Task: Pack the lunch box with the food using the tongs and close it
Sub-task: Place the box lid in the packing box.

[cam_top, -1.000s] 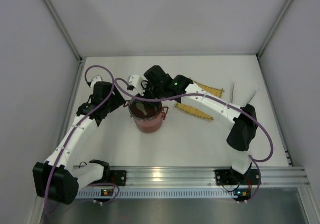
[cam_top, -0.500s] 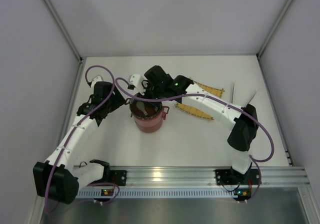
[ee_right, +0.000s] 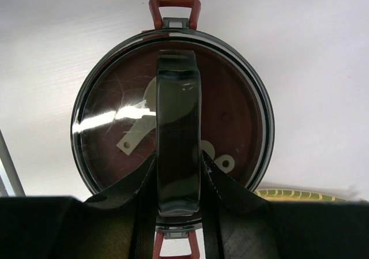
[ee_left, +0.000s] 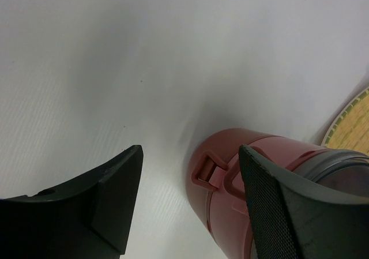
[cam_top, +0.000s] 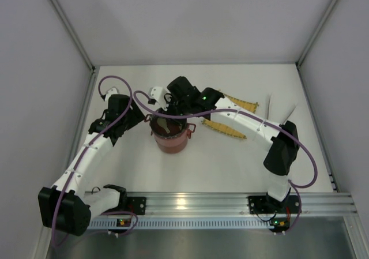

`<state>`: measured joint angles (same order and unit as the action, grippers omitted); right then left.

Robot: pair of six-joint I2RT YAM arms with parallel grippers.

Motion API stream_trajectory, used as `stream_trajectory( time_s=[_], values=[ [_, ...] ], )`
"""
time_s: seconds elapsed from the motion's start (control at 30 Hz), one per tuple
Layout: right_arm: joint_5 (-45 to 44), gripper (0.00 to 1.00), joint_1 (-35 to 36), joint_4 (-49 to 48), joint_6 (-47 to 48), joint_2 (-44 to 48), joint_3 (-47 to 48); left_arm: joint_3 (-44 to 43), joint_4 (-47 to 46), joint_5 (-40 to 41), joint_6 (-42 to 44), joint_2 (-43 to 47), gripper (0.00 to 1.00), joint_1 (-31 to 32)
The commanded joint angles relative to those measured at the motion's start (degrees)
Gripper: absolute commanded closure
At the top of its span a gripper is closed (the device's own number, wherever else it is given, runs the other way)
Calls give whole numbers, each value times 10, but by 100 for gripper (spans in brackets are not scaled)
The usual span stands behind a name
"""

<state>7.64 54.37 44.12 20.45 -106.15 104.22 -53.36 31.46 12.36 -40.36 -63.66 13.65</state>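
Observation:
The dark-red lunch box stands stacked in the middle of the table, with its grey domed lid on top. My right gripper is above it, shut on the lid's dark arched handle. Cream spoon-shaped pieces show through the lid. My left gripper is open low at the box's left side, where a red side clip shows between its fingers. The pale tongs lie at the right, partly under the right arm. The food is hidden.
A yellow woven mat lies just right of the box, its edge in the left wrist view and the right wrist view. The right arm reaches across over it. White walls close the back and sides.

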Motion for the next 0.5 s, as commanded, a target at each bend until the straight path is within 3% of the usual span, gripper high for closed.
stream_trajectory(
  time_s=[0.0, 0.47],
  values=[
    [-6, 98, 6, 25, 2, 23, -12, -17, -10, -6, 5, -2, 28, 1],
    [1, 98, 6, 18, -6, 30, -37, -15, -9, -7, 4, -2, 28, 1]
  ],
)
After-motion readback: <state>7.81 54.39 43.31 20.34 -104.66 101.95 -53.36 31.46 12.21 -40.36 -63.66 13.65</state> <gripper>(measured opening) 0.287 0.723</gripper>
